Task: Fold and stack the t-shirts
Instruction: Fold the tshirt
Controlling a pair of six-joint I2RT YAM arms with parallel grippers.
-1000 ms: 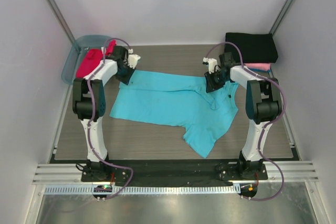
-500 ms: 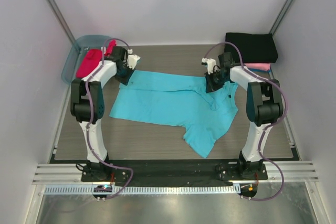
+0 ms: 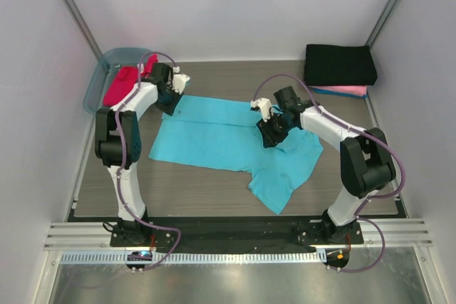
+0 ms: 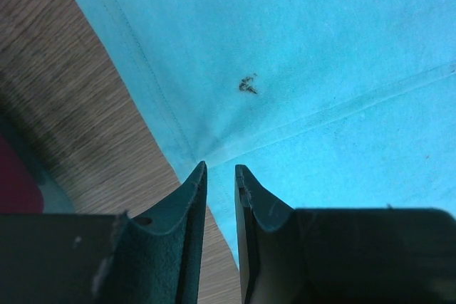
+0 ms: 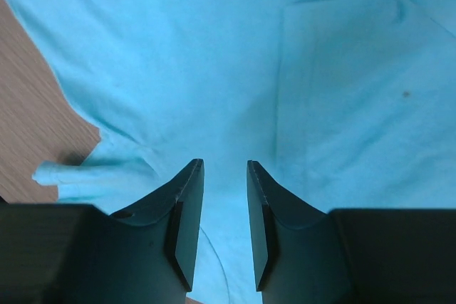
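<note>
— Right gripper (image 3: 271, 133), how standing?

— Parted, low over the turquoise t-shirt (image 3: 214, 140). Cloth directly beneath the jaws, nothing plainly caught between them. Has swung inward over the last second, from the shirt's far right corner toward its middle.

— Took cloth along?

— Doesn't look so. Right shoulder and sleeve now doubled over toward the centre, just under and beside that gripper. As wide on that side as a second ago. Reads as a first fold laid and let go.

— And the left gripper (image 4: 219, 167)?

— Hasn't moved. Nearly together, hovering just over the same shirt where hem and seam meet, with the cloth lying flat below the fingertips. Bare table (image 3: 214, 183) just to its outer side.

— Where are the other shirts?

— Red-magenta t-shirt (image 3: 121, 87) heaped in the tub (image 3: 96, 80), close on the left gripper's outer side, not yet folded. Black t-shirt (image 3: 340, 64) already folded, lying on the pink and blue t-shirts (image 3: 349, 91), beyond the right gripper and off to its right, well apart.

— So, for the task?

— Three stacked, one mid-fold, one waiting. Still wide and rumpled on the near side of the right gripper, so more folds wanted before stacking.
</note>
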